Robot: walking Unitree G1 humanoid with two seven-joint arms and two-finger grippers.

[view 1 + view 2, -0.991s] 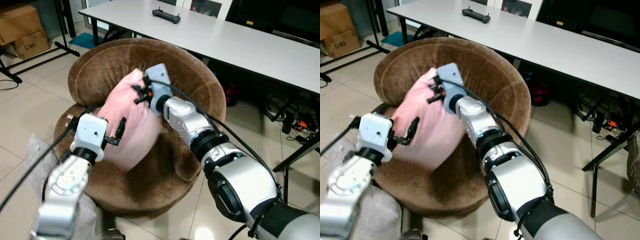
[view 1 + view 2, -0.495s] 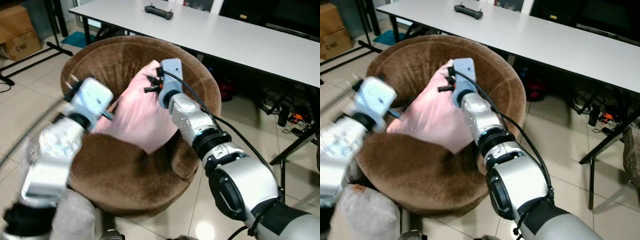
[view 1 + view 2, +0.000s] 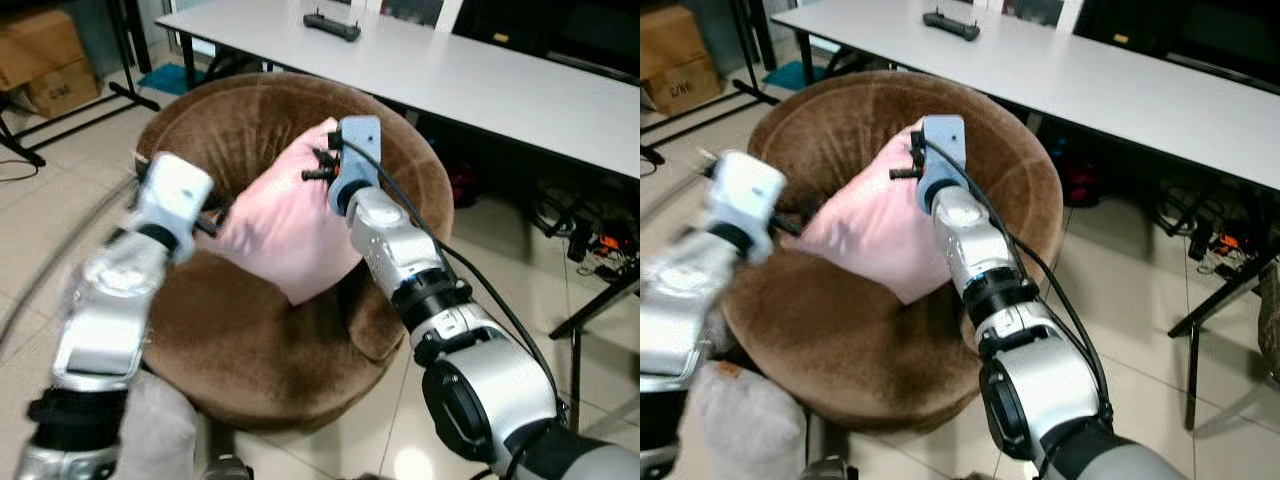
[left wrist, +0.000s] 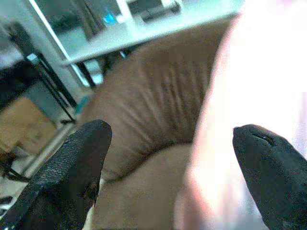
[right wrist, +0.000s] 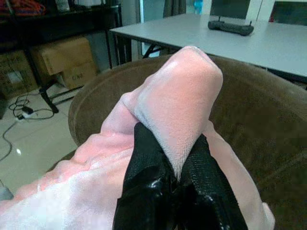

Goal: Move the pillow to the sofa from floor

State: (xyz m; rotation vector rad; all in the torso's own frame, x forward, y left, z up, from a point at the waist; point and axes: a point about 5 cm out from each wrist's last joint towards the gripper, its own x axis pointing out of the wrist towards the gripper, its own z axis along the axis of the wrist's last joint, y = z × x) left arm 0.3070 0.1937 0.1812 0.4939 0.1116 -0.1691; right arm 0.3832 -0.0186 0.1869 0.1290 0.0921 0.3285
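Brown plush sofa, round, low, with white table close behind; black remote on table top. Cardboard boxes on tiled floor at far left, cables under table at right. Grey cushion on floor against sofa front. Pink pillow tilted against sofa back, lower corner on seat. Right gripper pinched tight on pillow's top corner. Left gripper spread wide beside pillow's left edge, holding nothing.
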